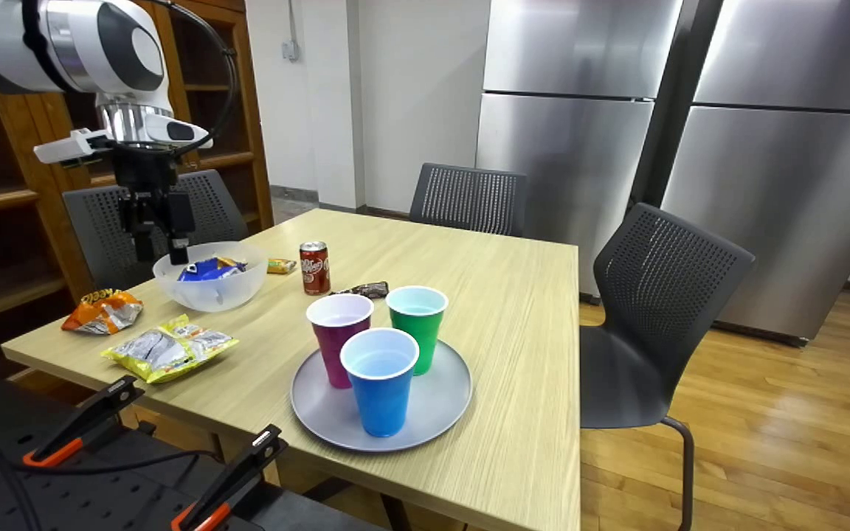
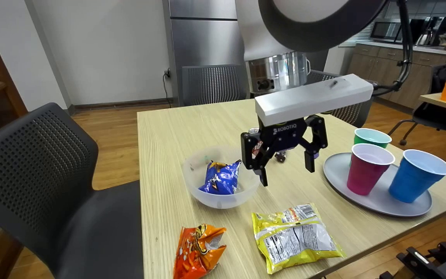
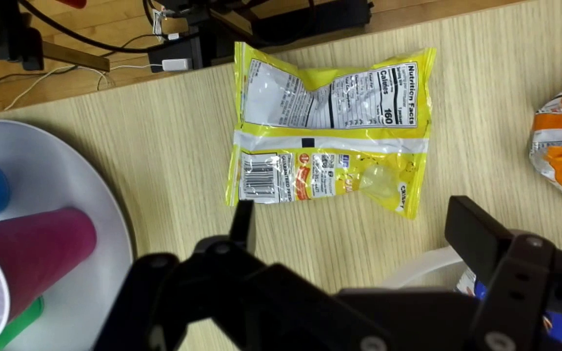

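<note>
- Hovering above the tabletop (image 2: 165, 139), my end effector (image 2: 286, 173) had its fingers spread wide and zip between them. Nearest stuff was the frosted bowl (image 2: 220, 201) and the yellow bag (image 3: 332, 141).

- Where'd the bag sit? And any tips for that step?

- It lay nutrition panel up, near the tabletop's edge, between the orange bag (image 2: 199, 254) and the gray plate (image 2: 332, 170). Its longer side ran along my finger gap and looked too wide for it, so imo turning the wrist and pinching gently across the short way beat squashing it end to end. Also, one finger overlapped the bowl in the wrist view, so keeping clear of that rim seemed smart.

- Crinkly stuff, huh?

- Yep: shiny, puffy film with a white band across the back. I guessed it was slippery and easy to dent. The bowl was round, cloudy and see-through-ish, a glossy blue packet (image 2: 223, 180) inside.
</note>
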You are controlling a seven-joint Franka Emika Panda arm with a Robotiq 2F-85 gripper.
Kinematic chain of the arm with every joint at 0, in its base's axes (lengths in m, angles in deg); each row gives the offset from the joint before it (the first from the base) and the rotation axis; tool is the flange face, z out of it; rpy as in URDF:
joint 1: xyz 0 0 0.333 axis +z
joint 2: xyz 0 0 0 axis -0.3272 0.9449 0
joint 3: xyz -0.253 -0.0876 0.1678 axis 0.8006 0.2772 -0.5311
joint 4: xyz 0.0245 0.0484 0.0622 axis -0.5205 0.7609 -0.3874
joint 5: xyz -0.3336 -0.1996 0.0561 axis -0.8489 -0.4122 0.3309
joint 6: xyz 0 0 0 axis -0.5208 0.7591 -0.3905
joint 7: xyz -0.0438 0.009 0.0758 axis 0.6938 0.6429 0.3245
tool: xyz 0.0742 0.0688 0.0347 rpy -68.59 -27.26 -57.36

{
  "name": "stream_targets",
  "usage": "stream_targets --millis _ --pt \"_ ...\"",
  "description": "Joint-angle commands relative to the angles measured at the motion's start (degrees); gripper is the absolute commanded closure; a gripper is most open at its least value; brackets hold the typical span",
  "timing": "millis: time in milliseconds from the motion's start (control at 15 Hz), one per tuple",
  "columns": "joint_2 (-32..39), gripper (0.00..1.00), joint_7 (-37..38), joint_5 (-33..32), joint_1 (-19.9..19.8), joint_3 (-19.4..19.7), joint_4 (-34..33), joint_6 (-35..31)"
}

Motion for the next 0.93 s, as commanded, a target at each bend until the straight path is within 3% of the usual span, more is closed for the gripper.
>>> stream_targets --millis 0,133,533,867 --pt "-4.0 0.0 -0.2 -1.6 -2.3 -1.4 4.6 -2.2" --pt "-1.1 0.0 0.5 -1.3 -2.4 -1.7 2.2 -1.2" --pt "-2.5 0.0 0.5 -1.9 -3.1 -1.7 3.4 -1.6" --pt "-1.5 0.0 8.6 -2.5 -1.9 -1.6 5.5 -6.9"
